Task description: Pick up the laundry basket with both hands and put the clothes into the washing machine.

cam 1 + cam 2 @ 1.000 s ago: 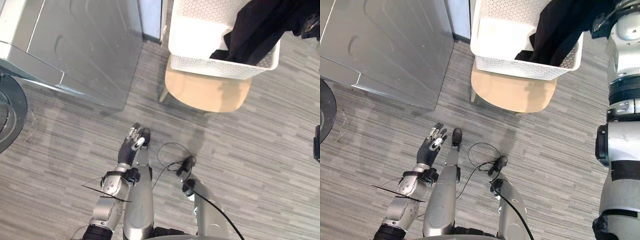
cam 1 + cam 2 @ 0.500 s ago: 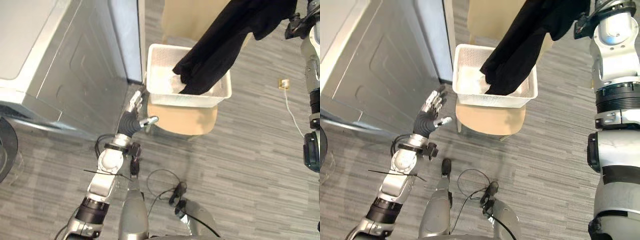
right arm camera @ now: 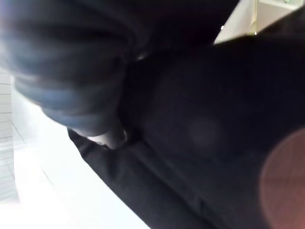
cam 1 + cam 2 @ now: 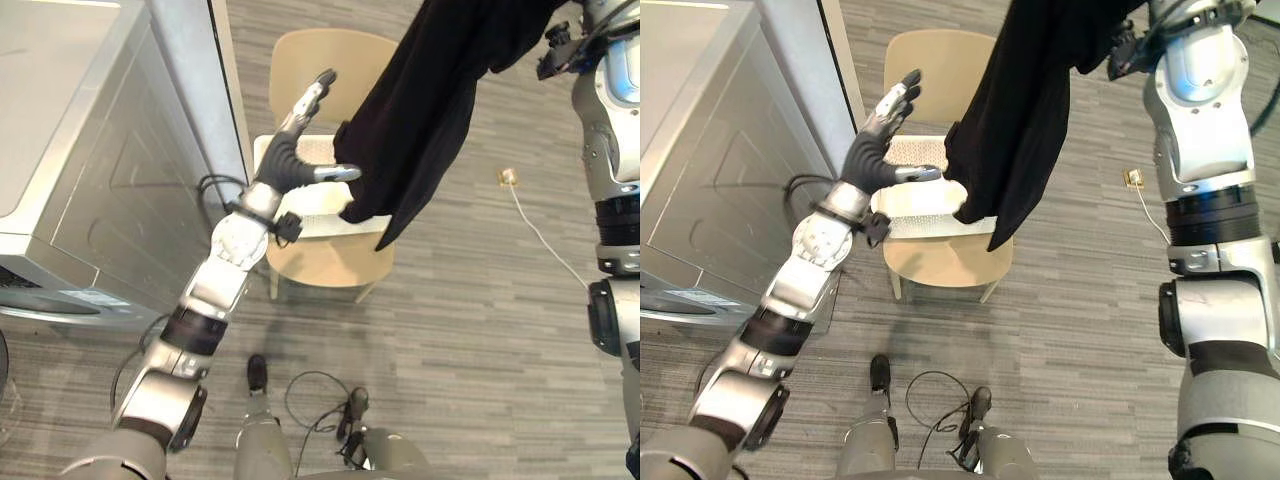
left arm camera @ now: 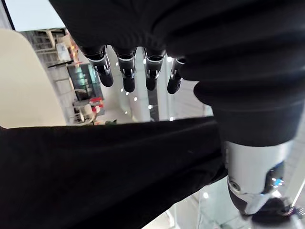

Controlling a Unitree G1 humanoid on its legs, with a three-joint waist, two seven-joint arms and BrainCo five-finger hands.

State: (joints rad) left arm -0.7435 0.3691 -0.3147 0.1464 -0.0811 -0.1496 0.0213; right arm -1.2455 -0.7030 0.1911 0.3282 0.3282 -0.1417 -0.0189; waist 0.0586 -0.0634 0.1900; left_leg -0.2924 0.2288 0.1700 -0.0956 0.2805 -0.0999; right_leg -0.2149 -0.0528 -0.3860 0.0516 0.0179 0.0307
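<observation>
Laundry basket (image 4: 912, 203): white, standing on the seat of a beige chair (image 4: 322, 262). Neither hand is on it. The left hand and the hanging cloth cover much of it.

Black garment (image 4: 1020, 120): lifted clear of the basket and hanging in a long fold from the upper right, where the right arm is raised. Its lower end hangs in front of the basket and the chair seat. Contact with either cannot be confirmed.

Right hand (image 3: 66, 81): up at the top of the garment, with black cloth lying against it in the right wrist view. It is clenched on the cloth.

Left hand (image 4: 292, 150): raised over the basket, fingers (image 5: 125, 71) straight and side by side, thumb spread well away from them. It holds nothing. The thumb tip reaches the near edge of the garment, and the left wrist view shows the cloth passing just below the fingertips.

Washing machine (image 4: 80, 150): grey, on the robot's left, just beside the chair.

Floor (image 4: 480, 330): grey planks.
</observation>
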